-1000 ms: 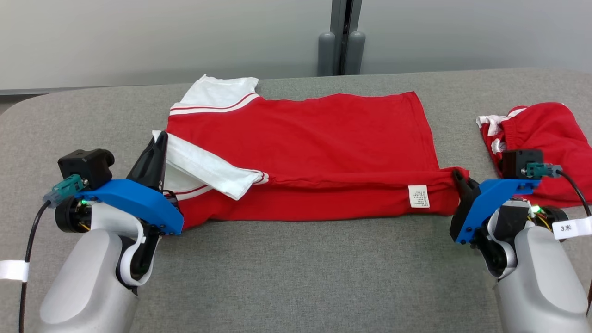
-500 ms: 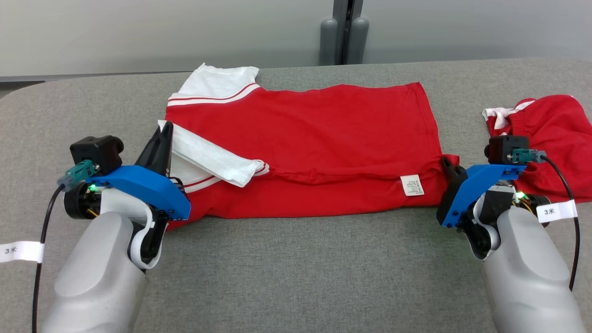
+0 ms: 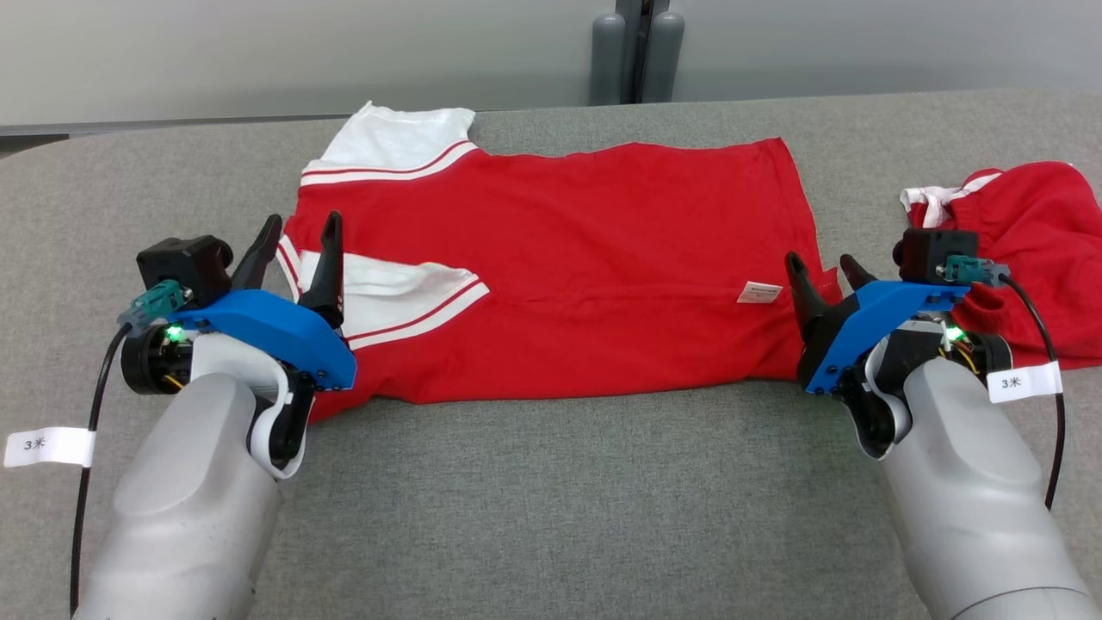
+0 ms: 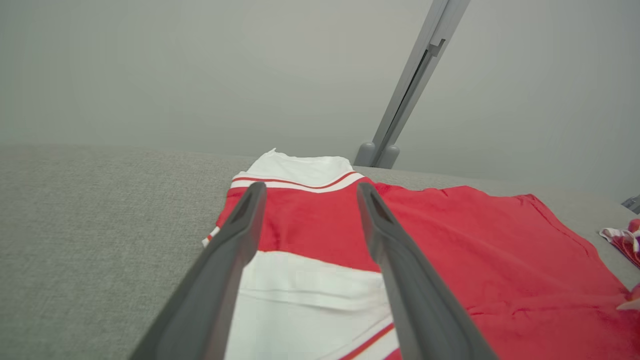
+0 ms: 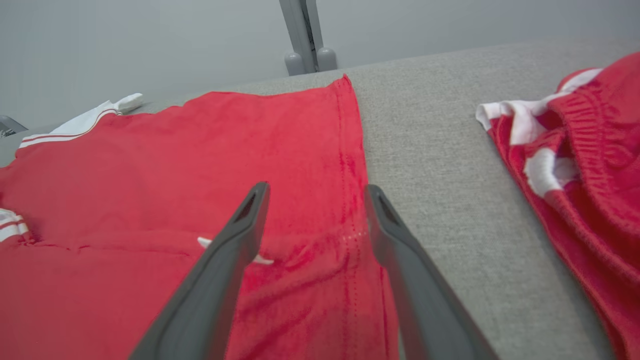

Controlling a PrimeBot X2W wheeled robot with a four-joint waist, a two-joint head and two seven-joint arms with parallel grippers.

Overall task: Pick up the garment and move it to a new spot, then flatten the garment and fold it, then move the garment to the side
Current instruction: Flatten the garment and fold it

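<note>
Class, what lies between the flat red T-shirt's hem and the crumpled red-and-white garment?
A bare strip of grey fabric tabletop, clearest in the right wrist view.

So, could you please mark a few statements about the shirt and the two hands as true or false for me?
1. The left hand and right hand are both open. True.
2. The shirt hangs in the air. False: it lies on the table.
3. The white label lies beside the left hand. False: it lies beside the right hand.
4. Another red garment lies apart from the shirt, on the right. True.
</note>
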